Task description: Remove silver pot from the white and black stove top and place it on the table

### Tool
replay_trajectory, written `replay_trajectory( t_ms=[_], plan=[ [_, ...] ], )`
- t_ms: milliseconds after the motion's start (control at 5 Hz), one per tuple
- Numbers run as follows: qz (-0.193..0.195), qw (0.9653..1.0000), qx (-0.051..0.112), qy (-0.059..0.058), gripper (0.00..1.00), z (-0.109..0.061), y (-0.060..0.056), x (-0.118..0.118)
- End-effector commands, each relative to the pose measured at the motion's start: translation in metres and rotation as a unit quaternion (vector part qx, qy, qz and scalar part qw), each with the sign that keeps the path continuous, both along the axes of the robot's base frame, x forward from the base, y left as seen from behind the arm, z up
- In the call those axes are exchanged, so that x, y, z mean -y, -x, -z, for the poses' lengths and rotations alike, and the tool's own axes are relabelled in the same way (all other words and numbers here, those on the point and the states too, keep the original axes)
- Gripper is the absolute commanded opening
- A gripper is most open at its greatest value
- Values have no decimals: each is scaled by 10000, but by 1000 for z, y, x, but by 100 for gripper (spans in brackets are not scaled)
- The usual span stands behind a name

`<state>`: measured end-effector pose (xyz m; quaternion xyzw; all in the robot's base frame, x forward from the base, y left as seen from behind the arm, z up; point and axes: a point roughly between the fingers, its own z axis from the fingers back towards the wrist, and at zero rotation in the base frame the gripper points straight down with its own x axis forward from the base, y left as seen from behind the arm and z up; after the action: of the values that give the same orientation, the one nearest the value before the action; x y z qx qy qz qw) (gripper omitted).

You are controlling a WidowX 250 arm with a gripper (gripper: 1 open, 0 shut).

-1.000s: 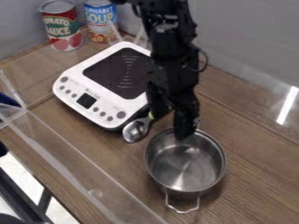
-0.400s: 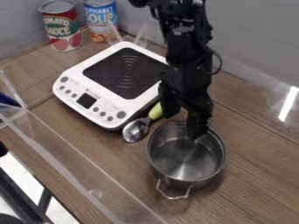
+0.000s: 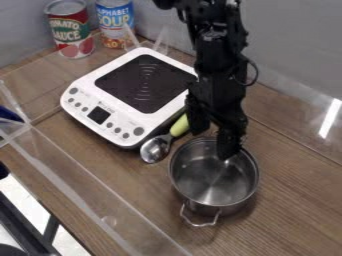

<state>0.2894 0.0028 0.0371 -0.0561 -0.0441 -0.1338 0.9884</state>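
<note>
Pot off stove, upright on table; claw spread over its rim.

Pot sits mouth up on the table, near the front edge, apart from the stove. One loop handle points toward the camera; the other is hidden. Gripper points down, fingers wide apart at the pot's far rim, pinching nothing. Clear barrier runs close along the front-left; open tabletop lies to the right. Scoop lies just left of the pot, its handle yellow-green. Two cans stand behind the stove.
</note>
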Motion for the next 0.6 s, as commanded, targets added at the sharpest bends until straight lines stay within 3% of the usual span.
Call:
replay_trajectory(
  t_ms=[0, 400],
  plan=[
    [58, 9998, 194, 14, 100, -10, -11, 4],
    [75, 9998, 170, 53, 100, -12, -12, 6]
  ],
)
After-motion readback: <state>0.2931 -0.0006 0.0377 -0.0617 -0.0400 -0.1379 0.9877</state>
